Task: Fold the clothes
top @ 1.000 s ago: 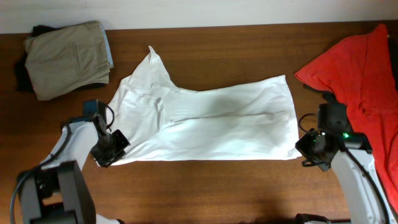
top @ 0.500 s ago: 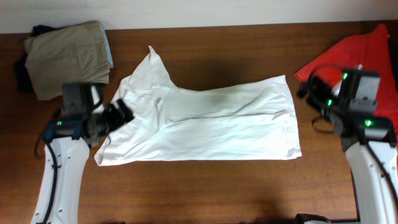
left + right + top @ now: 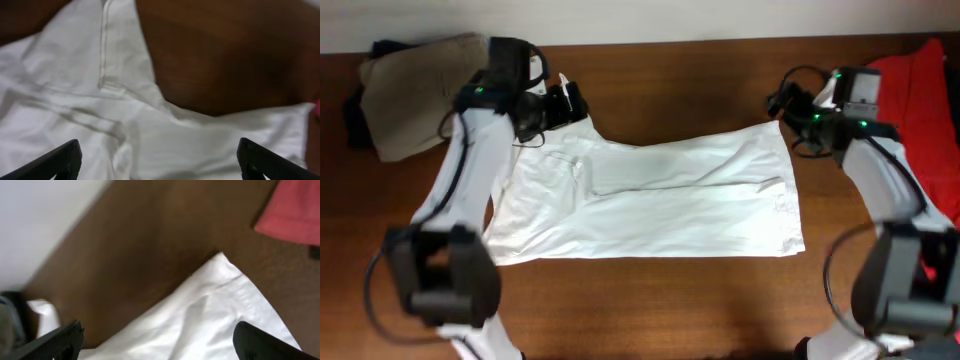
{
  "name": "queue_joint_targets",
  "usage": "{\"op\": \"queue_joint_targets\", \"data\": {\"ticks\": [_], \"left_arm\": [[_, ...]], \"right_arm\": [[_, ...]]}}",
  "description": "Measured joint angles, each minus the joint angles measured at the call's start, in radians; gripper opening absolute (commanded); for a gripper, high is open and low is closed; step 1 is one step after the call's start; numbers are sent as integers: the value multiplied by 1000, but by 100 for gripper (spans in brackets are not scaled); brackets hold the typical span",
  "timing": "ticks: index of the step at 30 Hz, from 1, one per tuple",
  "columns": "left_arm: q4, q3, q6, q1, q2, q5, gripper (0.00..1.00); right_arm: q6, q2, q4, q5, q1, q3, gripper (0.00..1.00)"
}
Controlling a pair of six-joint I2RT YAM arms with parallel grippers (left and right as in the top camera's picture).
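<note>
White shirt (image 3: 650, 200) lies spread flat on the desk (image 3: 680, 70). Left gripper (image 3: 563, 103) hangs wide open over its collar end. The right gripper (image 3: 790, 105) is wide open by its far hem corner, holding nothing.

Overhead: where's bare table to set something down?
Free: back strip between left claw and right claw, above white shirt; front strip below its hem. Crowded: folded khaki garment corner, red garment edge.
</note>
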Motion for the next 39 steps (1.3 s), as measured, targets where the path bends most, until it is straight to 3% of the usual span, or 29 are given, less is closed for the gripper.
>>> {"op": "queue_joint_targets", "data": {"ticks": [9,14,29,31,39], "left_arm": [[18,51,0,0,224,-27,96],[56,51,0,0,245,-27,89],[101,64,-1,0,318,-27,89],[118,67,-1,0,318,-28,81],[130,67,-5,0,319,-28,72]], "right_arm": [[-39,150,46,-5,0,0,99],[-42,150,50,-8,0,0,99],[-44,150,46,-8,0,0,99],[-44,150,46,-8,0,0,99],[-44,150,45,-8,0,0,99]]}}
